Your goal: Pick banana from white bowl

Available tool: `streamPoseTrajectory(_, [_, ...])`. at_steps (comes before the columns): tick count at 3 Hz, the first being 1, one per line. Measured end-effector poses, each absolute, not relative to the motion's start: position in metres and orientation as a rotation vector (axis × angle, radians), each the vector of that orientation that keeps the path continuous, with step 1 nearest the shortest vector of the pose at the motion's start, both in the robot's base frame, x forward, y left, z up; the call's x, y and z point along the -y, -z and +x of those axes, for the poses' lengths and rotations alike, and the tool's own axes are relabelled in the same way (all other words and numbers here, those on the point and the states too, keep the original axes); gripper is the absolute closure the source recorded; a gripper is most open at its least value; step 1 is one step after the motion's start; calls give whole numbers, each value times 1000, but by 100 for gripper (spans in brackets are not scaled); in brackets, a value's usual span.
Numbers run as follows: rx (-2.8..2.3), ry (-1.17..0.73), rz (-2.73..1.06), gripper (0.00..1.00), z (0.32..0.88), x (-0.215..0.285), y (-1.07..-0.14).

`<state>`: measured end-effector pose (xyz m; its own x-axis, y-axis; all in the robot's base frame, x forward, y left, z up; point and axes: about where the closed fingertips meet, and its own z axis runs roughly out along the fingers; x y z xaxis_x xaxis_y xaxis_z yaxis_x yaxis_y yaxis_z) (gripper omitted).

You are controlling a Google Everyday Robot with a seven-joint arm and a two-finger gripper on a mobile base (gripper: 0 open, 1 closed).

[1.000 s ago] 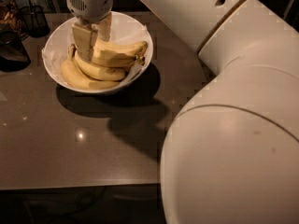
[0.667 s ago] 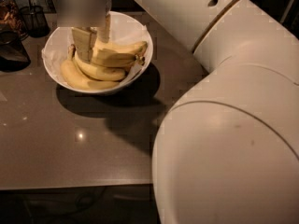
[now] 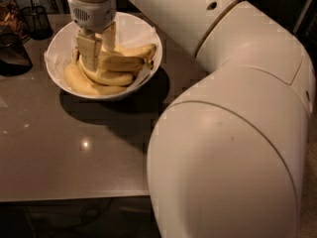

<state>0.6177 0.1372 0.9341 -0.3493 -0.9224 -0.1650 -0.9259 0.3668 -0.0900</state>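
**A:** Directly beneath the gripper (image 3: 99,57), what do you make out?

**B:** A heap of bananas in the white bowl (image 3: 143,81). The gripper points straight down inside the rim, its tip level with the top of the heap and touching the fruit, or all but.

**A:** Has it got hold of one?

**B:** I cannot tell. It is parted, but whether anything sits in its grasp does not show.

**A:** Where is the one it should take?

**B:** The banana (image 3: 126,62) on top of the heap starts at the gripper's tip. It runs away toward the camera's right and ends in a brownish stem near the rim. Its long axis lies roughly crosswise in view, so the gripper stands at one end of it, not over its middle.

**A:** And the rest?

**B:** The other bananas (image 3: 86,83) curve below the gripper and nearer the camera, nested against the top one.

**A:** What does the coming move hang on?

**B:** That offset, I judge. A grasp across the short axis at mid-length would sit balanced. A hold at one end may let the fruit swing or drag its neighbours as it lifts.

**A:** Anything close by?

**B:** A dark wire-mesh cup (image 3: 35,21) stands to the gripper's left in view, outside the bowl and well apart.
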Motion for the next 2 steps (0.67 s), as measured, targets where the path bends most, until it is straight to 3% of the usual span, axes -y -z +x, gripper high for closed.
streamPoseTrajectory(2, [-2454, -10, -1655, 85, 621, -133, -932])
